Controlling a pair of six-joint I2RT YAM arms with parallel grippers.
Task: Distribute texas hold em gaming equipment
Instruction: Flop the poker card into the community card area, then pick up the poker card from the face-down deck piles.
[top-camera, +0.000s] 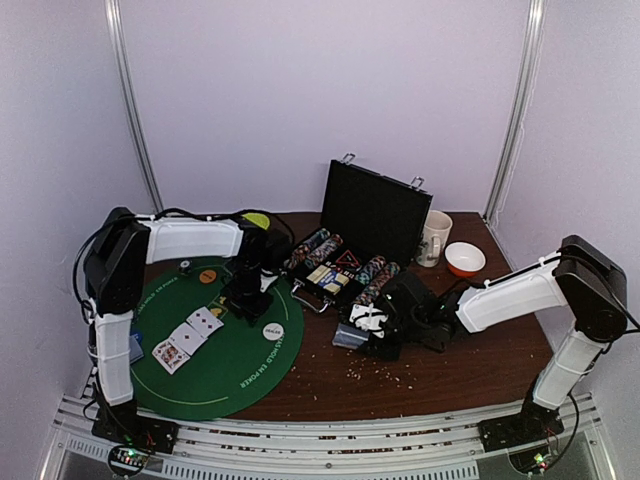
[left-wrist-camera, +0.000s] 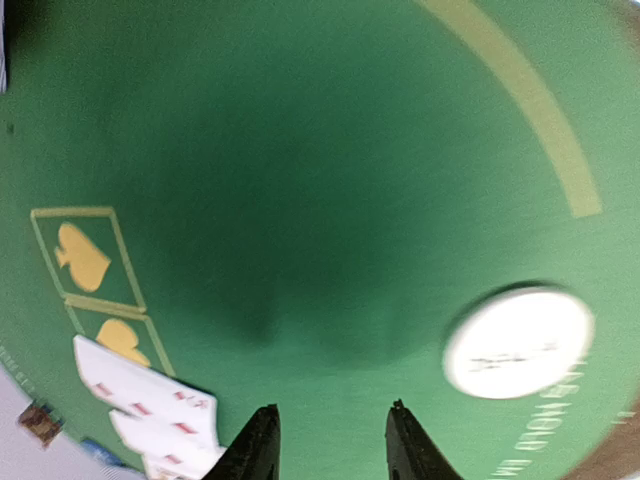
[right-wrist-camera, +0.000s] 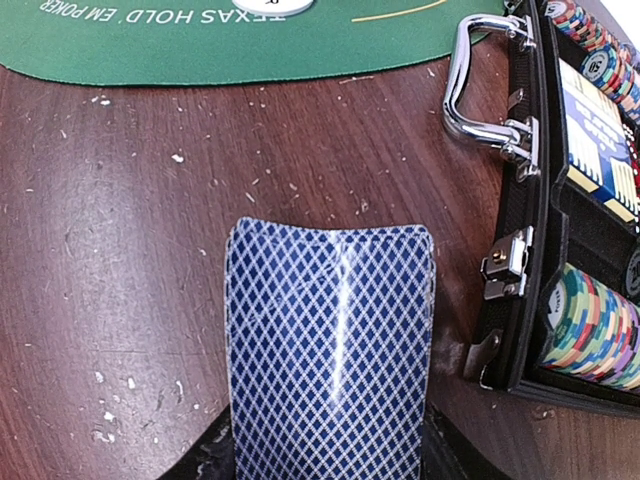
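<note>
black fingers of the left gripper (left-wrist-camera: 328, 448) hang low over the green mat (left-wrist-camera: 300, 150) with the jaws apart and nothing between them; just beside them lie the face-up cards (left-wrist-camera: 150, 398) in a short row, and to the other side the white dealer disc (left-wrist-camera: 518, 342) rests flat on the felt; an orange chip (top-camera: 207, 276) sits near the mat's far edge; the right gripper (right-wrist-camera: 330, 466) is clamped on blue-backed cards (right-wrist-camera: 330, 330), held above the wooden table (right-wrist-camera: 120, 250) between the mat and the open case (right-wrist-camera: 528, 300); rows of poker chips (right-wrist-camera: 595, 330) fill the case; by my reading the deal is begun and the disc placed, but most chips and the held cards are yet to be shared out
</note>
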